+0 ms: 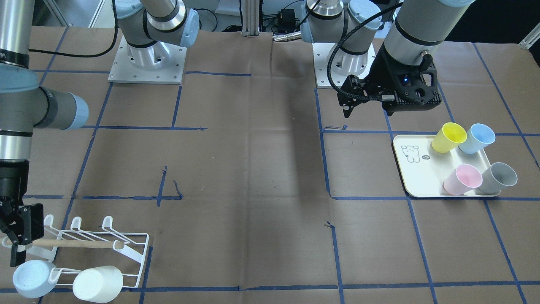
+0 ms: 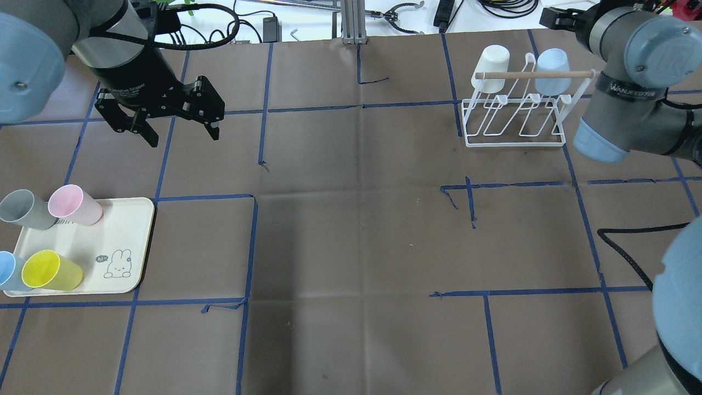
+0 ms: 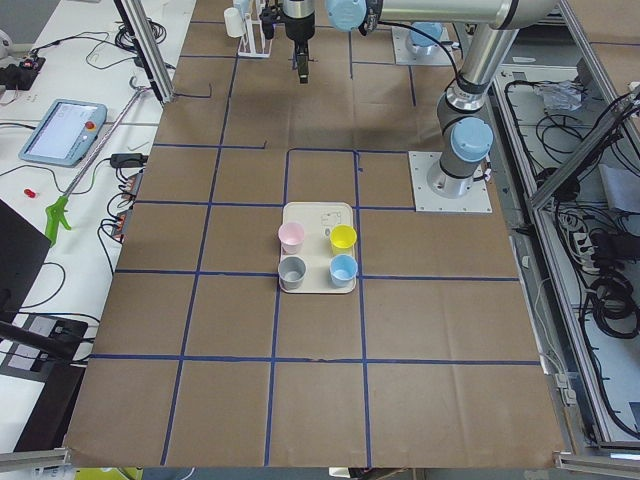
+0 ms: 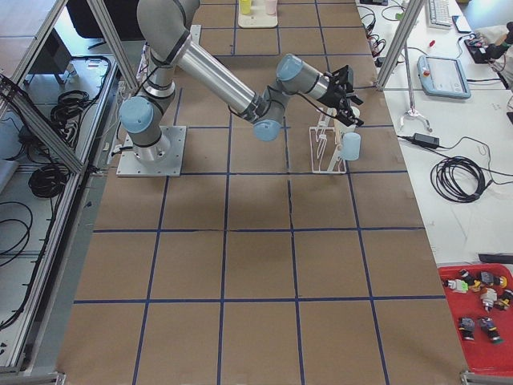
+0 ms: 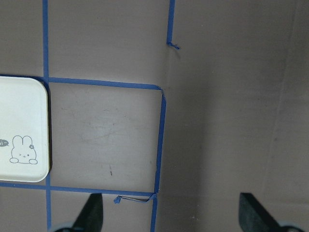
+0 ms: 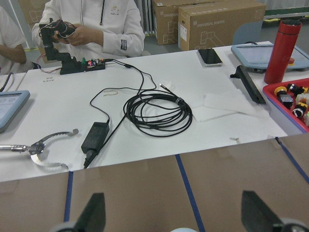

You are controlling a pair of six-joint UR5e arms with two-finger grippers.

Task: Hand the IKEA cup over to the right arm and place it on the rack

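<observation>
Four cups, yellow (image 2: 52, 270), pale blue (image 2: 8, 271), pink (image 2: 74, 204) and grey (image 2: 24, 209), lie on the cream tray (image 2: 123, 230) at the table's left. My left gripper (image 2: 182, 137) hangs open and empty above the table beyond the tray; its wrist view shows only the tray's corner (image 5: 24, 130). The white wire rack (image 2: 515, 118) stands at the far right, with a white cup (image 2: 491, 68) and a pale blue cup (image 2: 551, 71) on its prongs. My right gripper (image 1: 14, 247) is open and empty, well above the rack.
The right arm's elbow (image 2: 598, 140) hangs just right of the rack. The right arm's black cable (image 2: 625, 247) hangs above the table's right side. Beyond the table's far edge are operators (image 6: 91, 29), cables and a red bottle (image 6: 284, 48).
</observation>
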